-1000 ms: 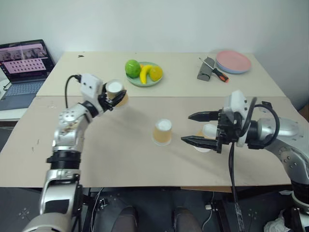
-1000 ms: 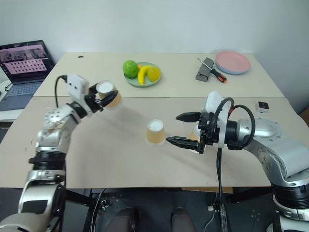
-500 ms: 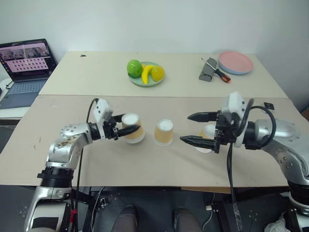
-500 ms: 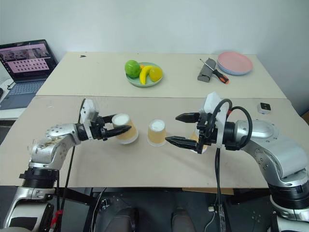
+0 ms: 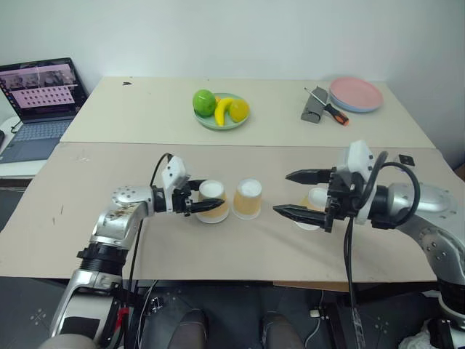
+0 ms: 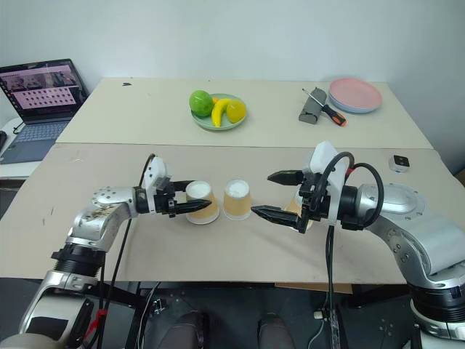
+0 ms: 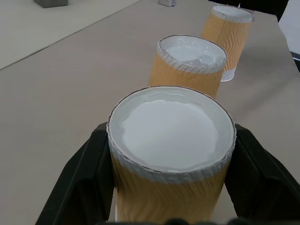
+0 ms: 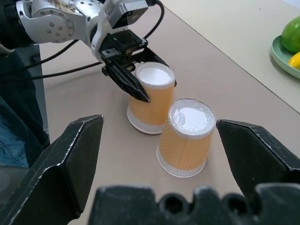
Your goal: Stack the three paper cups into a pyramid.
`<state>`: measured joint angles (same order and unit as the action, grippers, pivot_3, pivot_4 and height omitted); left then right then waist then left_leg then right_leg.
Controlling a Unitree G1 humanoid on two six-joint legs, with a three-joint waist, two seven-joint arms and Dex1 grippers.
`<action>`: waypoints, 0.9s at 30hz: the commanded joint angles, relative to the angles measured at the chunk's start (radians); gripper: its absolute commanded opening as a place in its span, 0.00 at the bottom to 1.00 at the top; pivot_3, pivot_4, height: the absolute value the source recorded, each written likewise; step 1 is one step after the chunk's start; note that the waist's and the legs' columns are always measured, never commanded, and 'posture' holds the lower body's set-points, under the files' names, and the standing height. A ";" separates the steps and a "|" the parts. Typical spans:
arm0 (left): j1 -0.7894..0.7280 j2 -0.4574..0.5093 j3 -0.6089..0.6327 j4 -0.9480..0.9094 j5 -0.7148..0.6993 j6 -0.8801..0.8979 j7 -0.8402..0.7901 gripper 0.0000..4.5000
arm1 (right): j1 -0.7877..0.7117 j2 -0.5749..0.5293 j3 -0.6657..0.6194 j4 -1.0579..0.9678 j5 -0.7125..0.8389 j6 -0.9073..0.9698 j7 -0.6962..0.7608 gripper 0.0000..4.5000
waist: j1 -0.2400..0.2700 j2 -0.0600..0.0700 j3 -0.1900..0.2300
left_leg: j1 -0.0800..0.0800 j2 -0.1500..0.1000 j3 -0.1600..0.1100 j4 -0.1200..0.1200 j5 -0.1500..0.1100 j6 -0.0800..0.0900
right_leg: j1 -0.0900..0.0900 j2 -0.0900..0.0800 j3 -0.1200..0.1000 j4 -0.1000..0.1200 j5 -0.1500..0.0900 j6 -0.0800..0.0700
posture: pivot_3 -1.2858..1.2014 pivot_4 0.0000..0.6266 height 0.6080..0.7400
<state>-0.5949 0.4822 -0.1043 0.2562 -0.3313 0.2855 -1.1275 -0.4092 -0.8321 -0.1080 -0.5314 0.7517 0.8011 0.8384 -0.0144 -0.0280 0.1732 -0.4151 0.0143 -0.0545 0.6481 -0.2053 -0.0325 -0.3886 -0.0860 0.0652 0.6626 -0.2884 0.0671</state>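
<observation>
Left pincer (image 6: 195, 205) clamped on first cup (image 6: 201, 201), one black finger (image 7: 77, 185) to each side of its orange-tan wall. Sits upside down, white base up, rim seemingly down on the tan bench (image 6: 109, 160), though the contact line is hard to make out. Just left of the middle cup (image 6: 237, 198), the two walls near enough to look touching at the rims; cannot tell for sure.

Middle cup taken as landmark: also inverted, standing free on the bench, gripped by nothing. Third cup (image 5: 311, 207) to its right, partly hidden behind the right pincer (image 6: 275, 195), inverted too as seen in the left wrist view (image 7: 227, 33). All three in one rough row along the near bench; none raised on another, so no pyramid yet.

Right pincer spread wide, fingers well apart and pointing toward the middle cup from its right, holding nothing. Hangs above the bench, tips short of the middle cup's wall.

Beyond the middle cup, on the far bench: green plate (image 6: 216, 121) with a green apple (image 6: 200, 101), a banana (image 6: 220, 109) and a yellow-orange fruit (image 6: 236, 110). Farther right of that, a grey block (image 6: 311, 113) with an orange-handled tool (image 6: 328, 113) lying against it, and a pink plate (image 6: 354, 94) near the far right corner. Well to the left of the middle cup, an open laptop (image 6: 33, 102) on a separate surface. Small dark device (image 6: 397, 162) at the right edge of the bench.
</observation>
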 commanded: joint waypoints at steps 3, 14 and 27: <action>-0.035 -0.015 -0.013 0.020 0.025 -0.041 -0.018 0.58 | 0.005 -0.020 -0.056 -0.038 0.025 -0.002 -0.017 1.00 | -0.001 0.000 0.000 | 0.000 0.000 0.000 0.000 0.000 0.000 | 0.000 0.000 0.000 0.000 0.000 0.000 | 0.52 0.24 1.00; -0.063 -0.018 -0.009 0.070 0.044 -0.069 -0.024 0.69 | 0.015 -0.032 -0.064 -0.042 0.032 -0.002 -0.025 1.00 | -0.001 0.000 0.000 | 0.000 0.000 0.000 0.000 0.000 0.000 | 0.000 0.000 0.000 0.000 0.000 0.000 | 0.52 0.24 1.00; -0.076 -0.002 0.008 0.076 0.060 -0.082 -0.017 0.99 | 0.012 -0.038 -0.063 -0.028 0.029 -0.010 -0.012 1.00 | -0.001 0.000 0.000 | 0.000 0.000 0.000 0.000 0.000 0.000 | 0.000 0.000 0.000 0.000 0.000 0.000 | 0.52 0.24 1.00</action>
<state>-0.6461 0.4647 -0.1171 0.3662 -0.2646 0.2160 -1.1351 -0.3862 -0.8553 -0.1330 -0.5412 0.7686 0.8032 0.8250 -0.0157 -0.0280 0.1732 -0.4150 0.0143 -0.0547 0.6481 -0.2053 -0.0325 -0.3888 -0.0859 0.0652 0.6629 -0.2884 0.0671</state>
